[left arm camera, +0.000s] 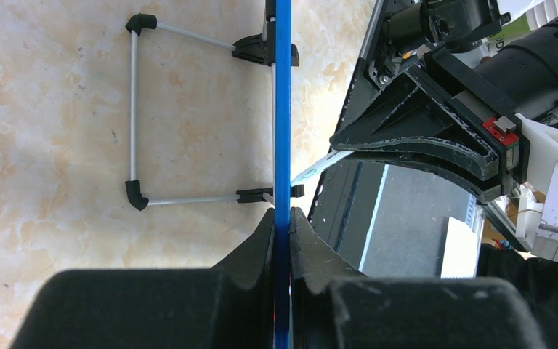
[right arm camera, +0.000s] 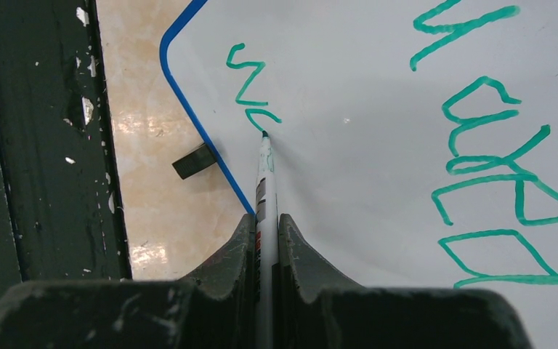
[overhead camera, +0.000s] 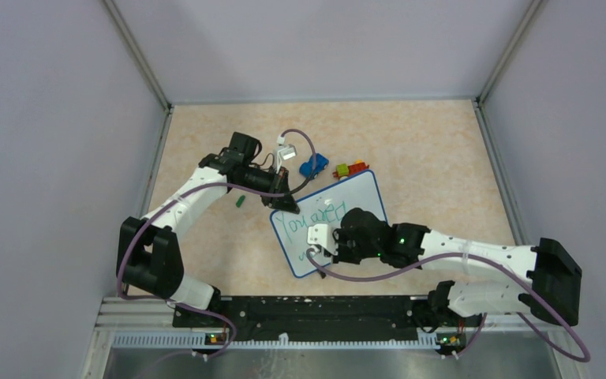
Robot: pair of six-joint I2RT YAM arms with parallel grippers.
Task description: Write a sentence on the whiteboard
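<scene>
Green sentence (overhead camera: 314, 219) unfinished on the whiteboard (right arm camera: 363, 182): my right gripper (right arm camera: 265, 218) clamps the marker (right arm camera: 264, 174), tip touching near its left corner; my left gripper (left arm camera: 282, 214) pinches the blue rim (left arm camera: 282, 109) to steady it.

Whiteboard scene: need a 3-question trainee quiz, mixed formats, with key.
1. True or false: the left gripper is clamped on the blue rim of the whiteboard.
2. What does the right gripper hold? A) nothing B) a marker C) the board's rim
3. Fill in: the writing on the board is ____ in colour.
Key: 1 true; 2 B; 3 green.
</scene>
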